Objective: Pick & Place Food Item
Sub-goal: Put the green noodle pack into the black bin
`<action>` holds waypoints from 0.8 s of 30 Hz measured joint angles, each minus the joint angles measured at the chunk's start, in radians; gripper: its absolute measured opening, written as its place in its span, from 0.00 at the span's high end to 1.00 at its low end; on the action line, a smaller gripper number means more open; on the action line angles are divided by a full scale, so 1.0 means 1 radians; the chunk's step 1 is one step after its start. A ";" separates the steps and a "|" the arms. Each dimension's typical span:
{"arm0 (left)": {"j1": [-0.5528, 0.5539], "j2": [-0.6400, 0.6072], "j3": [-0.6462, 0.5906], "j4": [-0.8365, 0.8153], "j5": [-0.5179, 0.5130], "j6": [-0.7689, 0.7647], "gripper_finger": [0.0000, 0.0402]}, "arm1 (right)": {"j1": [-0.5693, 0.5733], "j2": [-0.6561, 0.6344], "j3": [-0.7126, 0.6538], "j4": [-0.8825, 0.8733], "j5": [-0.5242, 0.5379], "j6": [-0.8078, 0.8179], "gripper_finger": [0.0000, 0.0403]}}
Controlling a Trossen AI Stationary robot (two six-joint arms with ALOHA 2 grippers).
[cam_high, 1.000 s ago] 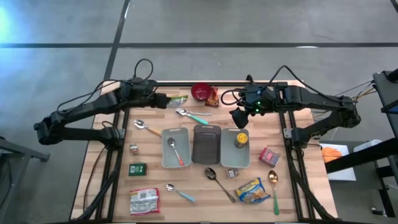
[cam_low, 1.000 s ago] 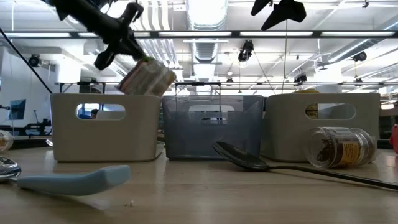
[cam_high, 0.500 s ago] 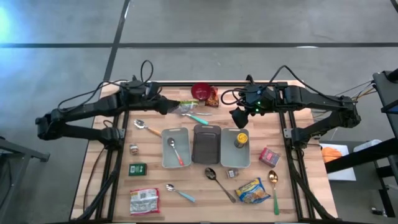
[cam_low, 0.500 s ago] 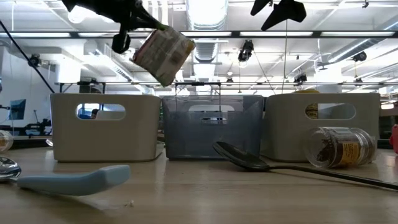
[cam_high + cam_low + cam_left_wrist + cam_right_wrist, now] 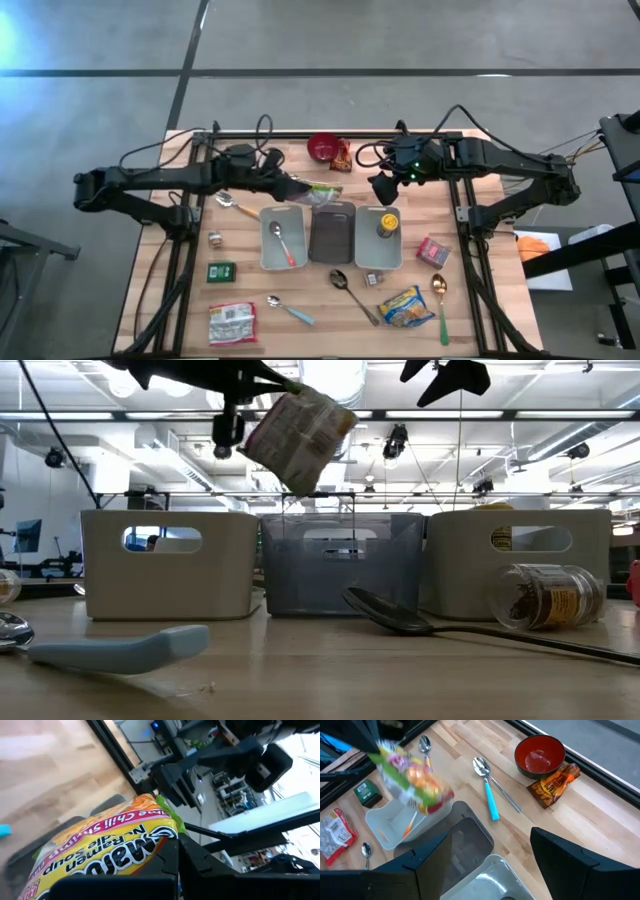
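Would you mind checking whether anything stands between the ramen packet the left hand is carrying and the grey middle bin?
Nothing visible does. The left hand, shut on the ramen packet, holds it in the air above the far edge of the dark grey middle bin, which looks empty. The right hand hangs open off to the side, over the right bin.

A red bowl stands at the far edge of the wooden desk, with an orange snack packet touching its side. A teal-handled spoon lies near them. Toward the near edge lie a green tin, a silver-white packet, a blue-handled spoon, a dark spoon, a yellow-blue chip bag, a gold spoon and a pink box. A small jar lies on its side.
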 joint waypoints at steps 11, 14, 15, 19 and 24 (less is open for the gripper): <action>-0.051 0.140 0.000 0.145 0.058 -0.069 1.00 | 0.000 -0.051 0.000 0.004 0.000 -0.003 0.34; -0.061 0.174 0.000 0.167 0.064 -0.091 1.00 | 0.000 -0.063 0.000 0.005 0.000 -0.001 0.34; -0.062 0.186 0.000 0.169 0.064 -0.095 1.00 | 0.000 -0.067 0.000 0.008 0.000 0.000 0.34; -0.062 0.214 0.000 0.169 0.064 -0.102 1.00 | 0.000 -0.072 0.000 0.009 0.000 0.000 0.34; -0.060 0.230 0.010 0.091 0.058 -0.127 1.00 | 0.000 -0.069 0.000 0.009 0.000 0.000 0.34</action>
